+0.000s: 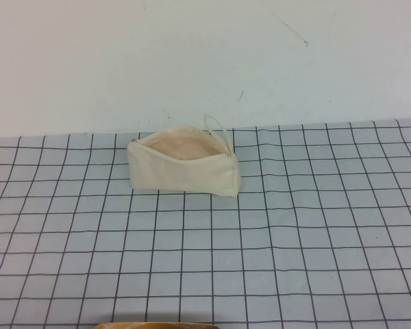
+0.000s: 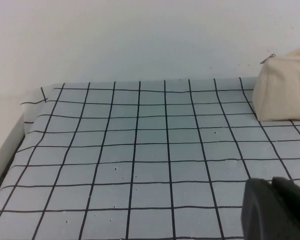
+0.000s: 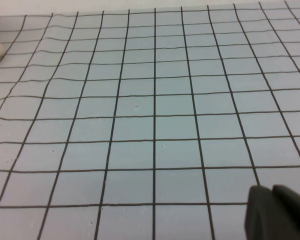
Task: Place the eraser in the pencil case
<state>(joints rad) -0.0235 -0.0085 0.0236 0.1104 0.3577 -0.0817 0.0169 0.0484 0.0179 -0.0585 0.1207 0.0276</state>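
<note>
**Asker:** Pencil case (image 1: 183, 168), where does it sit?

**Describer:** It sits on the grid-patterned cloth (image 1: 274, 240) that covers the table, near the far edge and a little left of the middle, close to the white wall (image 1: 192, 55). It is a cream canvas pouch, mouth open upward, showing pinkish-beige lining. A thin pull cord (image 1: 216, 125) loops up from its right end.

**Asker:** And the eraser?

**Describer:** No view shows it; whether it lies inside the pouch cannot be told.

**Asker:** Where are the grippers?

**Describer:** Neither appears in the high view. The left gripper (image 2: 277, 210) shows only as a dark shape at the edge of its wrist view, above bare cloth, with the pouch beyond it. The right gripper (image 3: 280, 212) is a similar dark shape above bare cloth. Both grippers' fingers are together, holding nothing.
</note>
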